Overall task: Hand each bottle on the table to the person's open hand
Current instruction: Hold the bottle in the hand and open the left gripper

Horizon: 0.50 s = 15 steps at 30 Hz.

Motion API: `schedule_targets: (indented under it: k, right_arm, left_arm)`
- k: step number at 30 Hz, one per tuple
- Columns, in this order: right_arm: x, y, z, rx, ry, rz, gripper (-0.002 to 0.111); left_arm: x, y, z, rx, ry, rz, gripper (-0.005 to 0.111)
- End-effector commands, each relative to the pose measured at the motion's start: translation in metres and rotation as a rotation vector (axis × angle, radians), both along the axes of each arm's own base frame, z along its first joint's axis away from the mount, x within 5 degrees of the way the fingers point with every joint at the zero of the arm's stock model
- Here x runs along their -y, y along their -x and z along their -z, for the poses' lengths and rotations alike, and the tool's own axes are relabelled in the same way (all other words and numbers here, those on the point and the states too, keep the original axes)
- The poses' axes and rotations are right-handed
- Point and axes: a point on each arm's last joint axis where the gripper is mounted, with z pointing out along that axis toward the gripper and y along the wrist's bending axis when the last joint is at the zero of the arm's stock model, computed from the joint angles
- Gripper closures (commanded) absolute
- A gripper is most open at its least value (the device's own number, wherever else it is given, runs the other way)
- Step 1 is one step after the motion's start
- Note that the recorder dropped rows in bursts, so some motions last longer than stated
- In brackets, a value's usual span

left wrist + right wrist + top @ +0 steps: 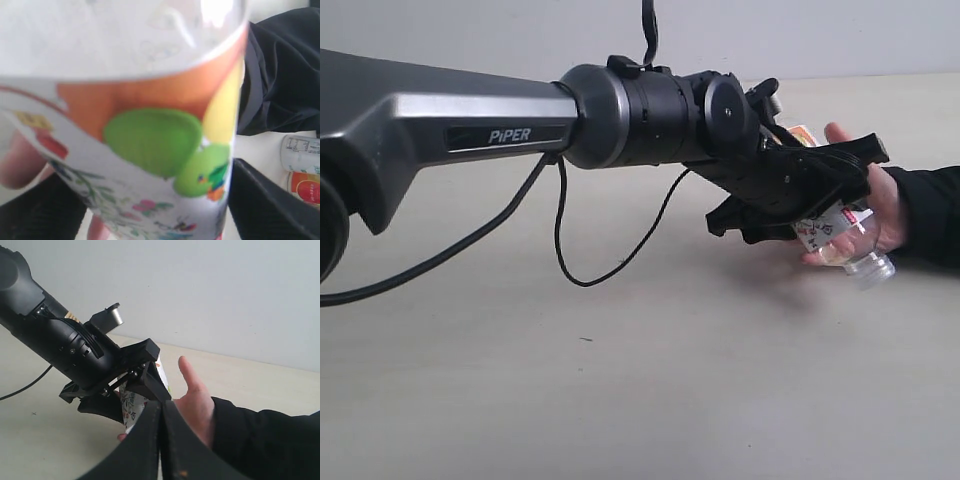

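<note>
**A:** Bottle point(840, 238), what's it like?
**B:** Clear thin plastic, round body. Glossy wrap label: white w/ orange, green & yellow fruit shapes, small flower prints. It's right of ctr in the ext. view, up off the desk point(620, 390), against an open hand point(885, 200).
**A:** Pointing which way?
**B:** Long axis slants upper left to lower right. The narrow clear end points lower right, past the palm.
**A:** Any text?
**B:** Label print too small and blurred to read. "PiPER" in pale letters on the grey arm point(470, 120).
**A:** Fingers?
**B:** L fingers point(820, 190): matte black, angular, part open around the bottle's labelled body, one each side. R fingers point(172, 445): pressed flat together, nothing btwn them, btm ctr of the R wrist view.
**A:** And around it?
**B:** Sleeve point(930, 215) is black fabric. Desk is pale beige, matte, faint grain. Thin black cable point(565, 250) loops below the arm.
</note>
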Motion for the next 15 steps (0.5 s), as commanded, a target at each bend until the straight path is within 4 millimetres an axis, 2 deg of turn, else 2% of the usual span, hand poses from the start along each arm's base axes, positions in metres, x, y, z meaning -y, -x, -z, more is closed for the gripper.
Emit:
schedule_targets:
  k: [1,5,11,15]
  right_arm:
    - [0.0001,0.0,-0.0004,0.011,-0.005,0.004,0.108]
    - [0.0001,0.0,-0.0004,0.011,-0.005,0.004,0.108]
    - [0.0001,0.0,-0.0004,0.011,-0.005,0.004,0.108]
    - [0.0001,0.0,-0.0004,0.011,-0.005,0.004,0.108]
  left_arm:
    - [-0.0026,-0.0026,-0.0063,0.03,0.0,0.002,0.035]
    - [-0.0025,-0.003,-0.0067,0.032,0.004,-0.002,0.035]
    - [-0.002,-0.0029,-0.0068,0.042,0.0,0.001,0.023]
    - [-0.0021,-0.0029,-0.0067,0.045,-0.002,0.003,0.022]
